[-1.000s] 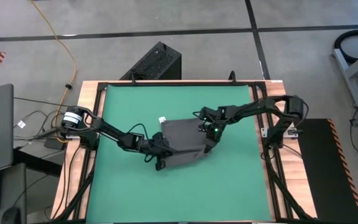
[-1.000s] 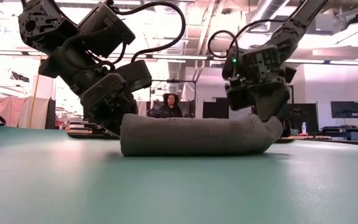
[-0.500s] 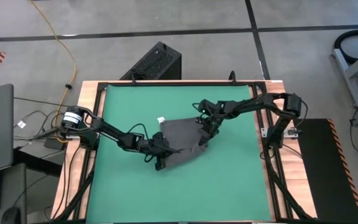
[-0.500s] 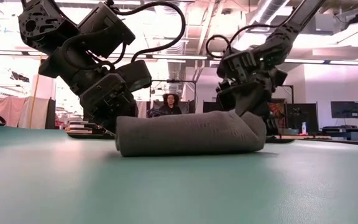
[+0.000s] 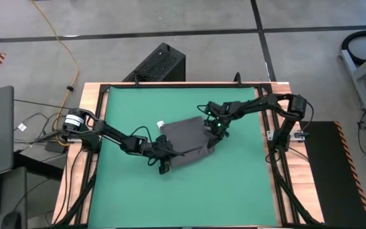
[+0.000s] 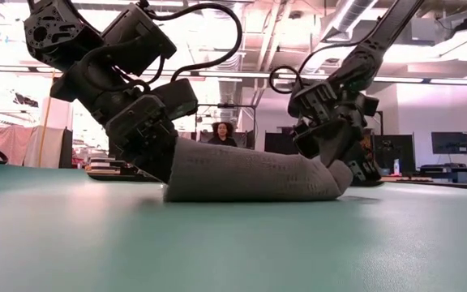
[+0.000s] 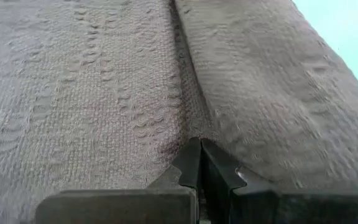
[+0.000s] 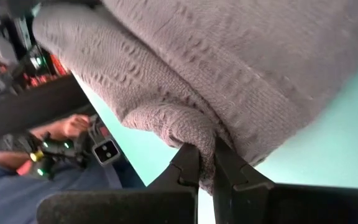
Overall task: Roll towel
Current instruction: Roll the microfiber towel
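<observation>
Nearest the low camera, bare green mat point(image 6: 233, 243), running back to the towel point(image 6: 250, 174). Towel lying as a grey, partly rolled bundle around the middle of the mat point(image 5: 126, 191), long side across the low view, folded edge toward the camera. Seen from above: a dark charcoal shape point(image 5: 186, 141), small white tag point(image 5: 160, 124) at its far left corner.

At the towel's near left corner, the left gripper point(image 5: 165, 166), fingers pressed together with their tips against the cloth; in the left wrist view, knitted fabric point(image 7: 104, 93) filling nearly everything ahead, a crease running away from the fingertips. In the low view, the same gripper point(image 6: 148, 150) bearing down on the towel's left end, which stands higher than the rest.

At the towel's right side, the right gripper point(image 5: 213, 132), fingers nearly shut and pinching the rolled edge point(image 8: 204, 163); cloth point(image 8: 241, 74) bulging over the fingertips in the right wrist view, mat point(image 8: 328, 124) beside it. In the low view, this gripper point(image 6: 335, 150) at the towel's right end, which tapers down to the mat.

Beyond the towel, past the mat's far edge, a seated person point(image 6: 221, 136) in the room behind. Off the mat's left side, a hand holding a controller point(image 8: 73, 140) in the right wrist view.
</observation>
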### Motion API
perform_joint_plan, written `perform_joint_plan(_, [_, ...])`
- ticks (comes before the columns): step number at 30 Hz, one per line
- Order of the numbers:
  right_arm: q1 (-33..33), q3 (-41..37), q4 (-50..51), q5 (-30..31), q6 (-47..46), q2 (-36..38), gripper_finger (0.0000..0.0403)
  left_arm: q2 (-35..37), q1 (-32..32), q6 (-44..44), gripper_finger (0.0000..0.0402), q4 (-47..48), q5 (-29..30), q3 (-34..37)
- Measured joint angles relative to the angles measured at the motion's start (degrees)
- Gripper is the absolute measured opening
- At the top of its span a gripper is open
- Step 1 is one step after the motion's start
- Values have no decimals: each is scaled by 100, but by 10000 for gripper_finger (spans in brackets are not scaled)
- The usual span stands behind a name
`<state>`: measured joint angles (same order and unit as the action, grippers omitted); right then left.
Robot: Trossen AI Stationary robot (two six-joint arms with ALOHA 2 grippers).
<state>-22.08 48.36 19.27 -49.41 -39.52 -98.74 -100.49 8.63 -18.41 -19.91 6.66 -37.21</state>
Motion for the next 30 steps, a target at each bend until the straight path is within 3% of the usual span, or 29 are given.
perform_joint_plan(10, [-132, 0, 23, 300, -563, 0, 27, 215, -66, 314, 0, 4, -19, 5])
perform_joint_plan(17, [-132, 0, 23, 636, -804, 2, 27, 458, -212, 533, 0, 322, -780, 9])
perform_joint_plan(26, [-5, 0, -22, 943, -712, 9, 27, 2013, -153, 811, 0, 706, 417, 9])
perform_joint_plan(30, [-3, -2, -98, 995, -666, 9, 27, 2699, -145, 1036, 0, 744, 614, -2])
